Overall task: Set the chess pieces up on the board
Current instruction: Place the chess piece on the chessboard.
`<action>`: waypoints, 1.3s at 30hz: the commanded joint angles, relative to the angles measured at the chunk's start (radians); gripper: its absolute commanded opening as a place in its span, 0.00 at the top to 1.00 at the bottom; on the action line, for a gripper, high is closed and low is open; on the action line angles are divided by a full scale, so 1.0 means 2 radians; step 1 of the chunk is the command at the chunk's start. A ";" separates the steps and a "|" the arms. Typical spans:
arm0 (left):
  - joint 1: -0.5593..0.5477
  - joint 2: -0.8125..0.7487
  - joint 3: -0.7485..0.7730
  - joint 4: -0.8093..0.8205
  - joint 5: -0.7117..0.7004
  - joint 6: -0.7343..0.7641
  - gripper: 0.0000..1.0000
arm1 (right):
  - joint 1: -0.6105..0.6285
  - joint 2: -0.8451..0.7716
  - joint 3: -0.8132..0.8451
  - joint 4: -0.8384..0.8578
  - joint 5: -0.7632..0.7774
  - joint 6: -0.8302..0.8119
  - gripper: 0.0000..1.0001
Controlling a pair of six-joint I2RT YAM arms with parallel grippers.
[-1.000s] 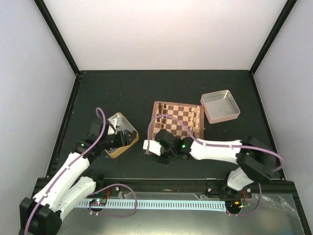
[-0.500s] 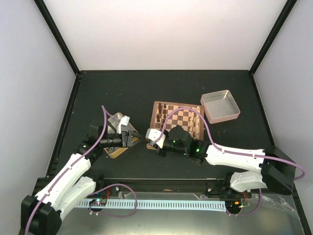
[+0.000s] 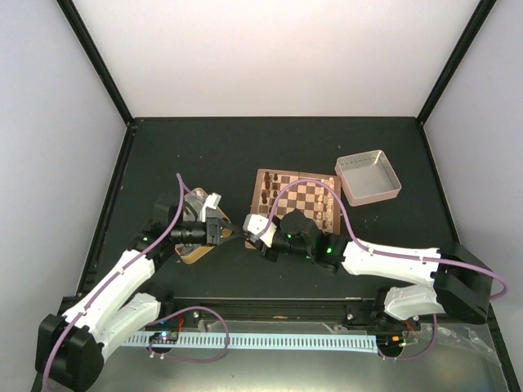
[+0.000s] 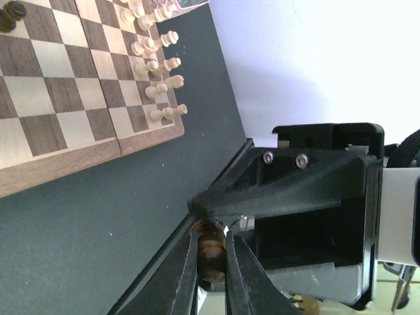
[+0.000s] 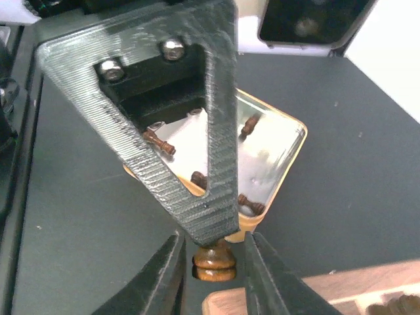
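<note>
One dark brown chess piece (image 4: 210,254) hangs in the air between the two grippers, left of the board (image 3: 258,204). My left gripper (image 4: 213,237) is shut on its upper part. In the right wrist view the piece's round base (image 5: 214,260) sits between the fingers of my right gripper (image 5: 213,270), with a gap on each side, so that gripper is open. The grippers meet tip to tip: left gripper (image 3: 230,234), right gripper (image 3: 247,232). More dark chess pieces (image 5: 161,142) lie in the gold tin (image 5: 292,154). Others stand on the board's left rows (image 3: 272,186).
Pale cream pieces (image 4: 161,72) line the board's right side. The gold tin (image 3: 189,255) lies under the left arm. An empty tin (image 3: 368,175) stands right of the board. The board's corner (image 5: 295,298) is just below the right fingers.
The left gripper rose from the gold tin, met the right gripper and shut on the piece. The right jaws have parted slightly off the piece's base.
</note>
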 commanded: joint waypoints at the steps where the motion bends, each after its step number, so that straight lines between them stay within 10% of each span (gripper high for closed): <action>1: -0.003 0.008 0.033 -0.006 -0.017 0.024 0.98 | -0.002 -0.007 0.019 -0.026 0.026 0.020 0.66; 13: -0.093 0.138 0.149 -0.109 -0.299 0.111 0.98 | -0.085 -0.104 -0.002 -0.147 0.217 0.249 0.14; 23: -0.220 0.305 0.250 -0.126 -0.479 0.107 0.98 | -0.231 -0.095 0.006 -0.239 0.151 0.384 0.14; 39: -0.253 0.448 0.310 -0.120 -0.555 0.093 0.98 | -0.261 -0.071 -0.001 -0.236 0.124 0.394 0.14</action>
